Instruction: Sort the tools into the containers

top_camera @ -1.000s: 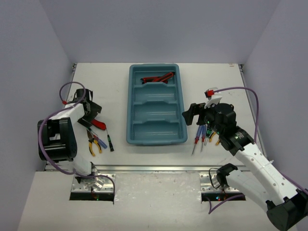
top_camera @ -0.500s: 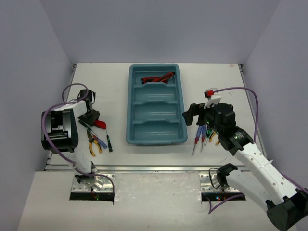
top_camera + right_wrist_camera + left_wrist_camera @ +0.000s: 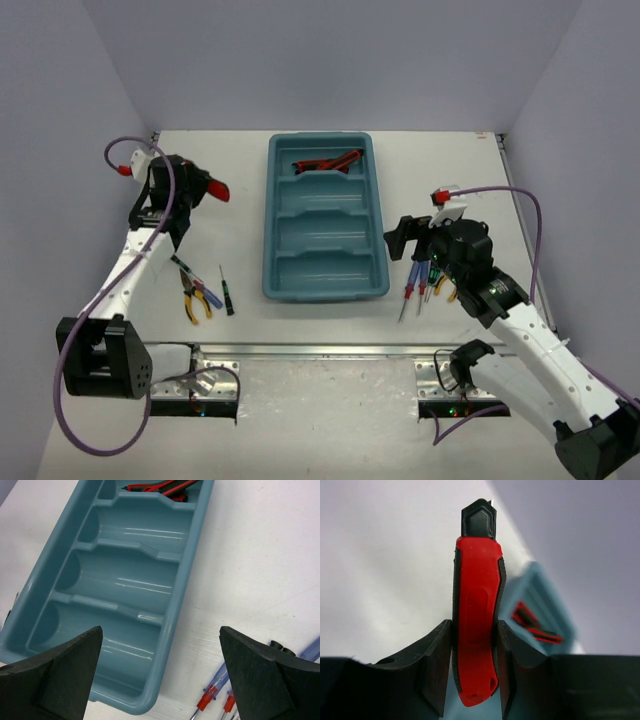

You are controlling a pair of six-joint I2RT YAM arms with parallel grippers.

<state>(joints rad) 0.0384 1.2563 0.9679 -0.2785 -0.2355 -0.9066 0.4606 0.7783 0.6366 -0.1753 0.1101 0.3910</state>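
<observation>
Red-black utility knife [image 3: 476,610] is up off the table [image 3: 240,150], pinched by its sides between the jaws of the left gripper [image 3: 195,187], blade end pointing away from the wrist. It hangs left of the teal tray [image 3: 273,215], well apart from it and roughly level with the far compartment. That compartment already has red-black knives [image 3: 328,161] in it; the other three show nothing inside. So it's early going, I'd say. Yellow-handled pliers [image 3: 196,300] and a thin black-green screwdriver [image 3: 227,293] lie on the table near the left arm. The red and blue screwdrivers [image 3: 413,285] lie unsorted by the tray's near right corner, with the right gripper [image 3: 404,238] above them, jaws spread wide, holding nothing.
</observation>
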